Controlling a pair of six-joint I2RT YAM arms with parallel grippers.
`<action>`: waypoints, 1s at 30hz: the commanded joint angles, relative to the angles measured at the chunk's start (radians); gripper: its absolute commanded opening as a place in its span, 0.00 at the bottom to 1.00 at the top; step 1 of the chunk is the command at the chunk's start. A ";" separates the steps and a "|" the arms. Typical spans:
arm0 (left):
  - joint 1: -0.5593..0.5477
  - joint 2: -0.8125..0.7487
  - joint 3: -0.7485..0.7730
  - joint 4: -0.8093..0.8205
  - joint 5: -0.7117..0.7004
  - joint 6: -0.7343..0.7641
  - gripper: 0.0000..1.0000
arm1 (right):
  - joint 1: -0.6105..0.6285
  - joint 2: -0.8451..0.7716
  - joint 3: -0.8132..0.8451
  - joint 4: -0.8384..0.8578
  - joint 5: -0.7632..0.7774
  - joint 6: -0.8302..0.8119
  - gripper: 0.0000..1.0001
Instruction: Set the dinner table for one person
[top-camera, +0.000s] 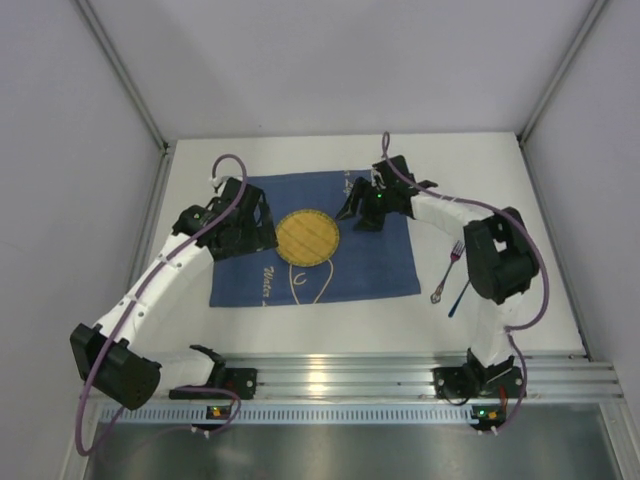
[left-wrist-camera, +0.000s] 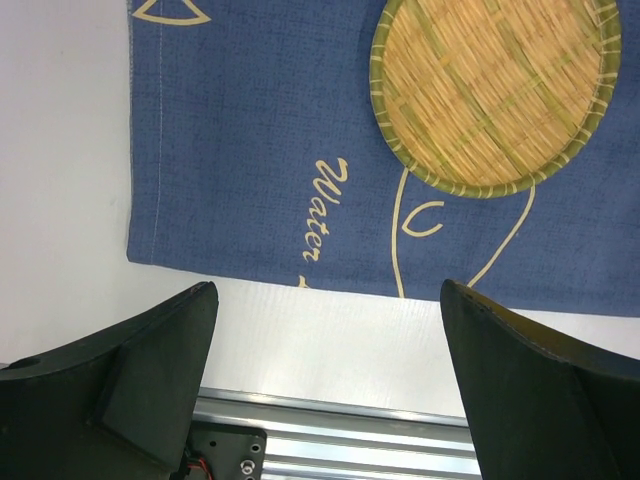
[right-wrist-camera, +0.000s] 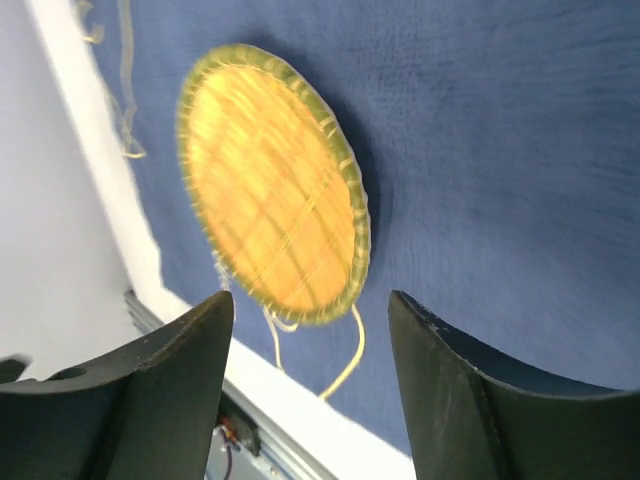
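The bench (top-camera: 480, 175) fills the top view, a flat white matte slab under everything else. It reads as rigid and fixed: nothing on it is meant to be gripped, and it serves only as the surface the setting is laid on.

A blue mat (top-camera: 380, 260) lies at its middle, with a yellow plate (top-camera: 306, 237) on the mat's centre. The mat looks soft and likely to bunch if dragged. The plate looks light and stiff, and is best taken at its rim.

At 3 o'clock of the mat, on bare bench, lie a fork (top-camera: 447, 270) and a thin blue utensil (top-camera: 458, 298) whose kind cannot be told. Both lie flat and slim, so a pinch across the handle seems the surest hold.

The left gripper (top-camera: 258, 226) hovers at 9 o'clock of the plate, jaws wide and empty. The right gripper (top-camera: 355, 210) hovers at 2 o'clock, also spread and holding nothing. The cutlery is not yet beside the plate.
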 joint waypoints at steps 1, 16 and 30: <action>0.003 0.016 0.057 0.049 0.025 0.031 0.98 | -0.130 -0.261 0.007 -0.085 0.002 -0.093 0.64; -0.012 0.278 0.072 0.299 0.222 0.053 0.98 | -0.787 -0.356 -0.071 -0.559 0.129 -0.360 0.70; 0.029 0.487 0.184 0.357 0.284 0.102 0.98 | -0.730 -0.020 0.196 -0.605 0.261 -0.320 0.50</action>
